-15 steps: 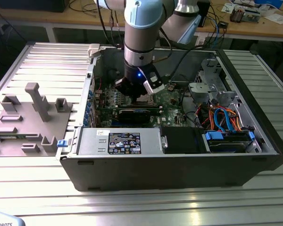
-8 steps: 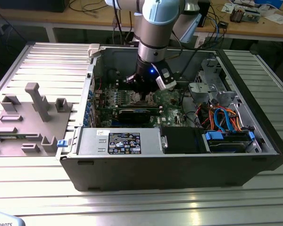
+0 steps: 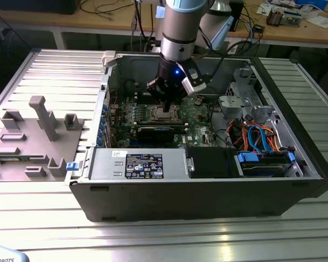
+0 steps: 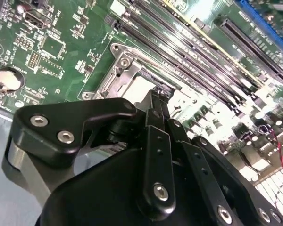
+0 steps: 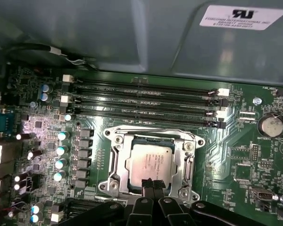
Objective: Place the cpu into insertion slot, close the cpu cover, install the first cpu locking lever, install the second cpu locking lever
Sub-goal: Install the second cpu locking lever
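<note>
Lying flat with its dull silver top facing up, the cpu (image 5: 148,162) sits squarely inside the insertion slot (image 5: 117,162) on the green circuit board (image 5: 236,155), its edges parallel to the long memory slots (image 5: 141,96) nearby. The cpu cover (image 5: 186,162) frames the chip, down around it. The gripper (image 5: 151,184) hangs directly over the socket, fingers (image 4: 156,141) drawn together to a narrow point, holding nothing, tips at the chip's near edge; contact cannot be confirmed. In the exterior view the gripper (image 3: 167,103) stands inside the open computer case (image 3: 208,202).

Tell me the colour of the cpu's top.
Dull pale silver, seen through the cpu cover's window; the cpu shows best in the first wrist view.
</note>
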Motion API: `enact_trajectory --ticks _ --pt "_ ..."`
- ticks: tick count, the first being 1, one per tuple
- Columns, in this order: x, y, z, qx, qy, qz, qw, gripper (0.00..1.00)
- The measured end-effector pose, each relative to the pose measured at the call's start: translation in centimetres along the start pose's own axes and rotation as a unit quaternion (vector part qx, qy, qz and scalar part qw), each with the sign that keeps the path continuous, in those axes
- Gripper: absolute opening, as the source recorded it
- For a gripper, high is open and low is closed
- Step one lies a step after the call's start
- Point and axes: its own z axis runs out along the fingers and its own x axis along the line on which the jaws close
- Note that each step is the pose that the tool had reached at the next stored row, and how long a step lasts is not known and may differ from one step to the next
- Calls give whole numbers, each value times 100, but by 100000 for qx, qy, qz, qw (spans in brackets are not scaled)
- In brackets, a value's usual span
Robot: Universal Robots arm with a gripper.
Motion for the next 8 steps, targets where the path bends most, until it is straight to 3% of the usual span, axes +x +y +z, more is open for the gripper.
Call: enact_trajectory --ticks 8 --pt "1 0 -7 -1 -8 12 100000 11"
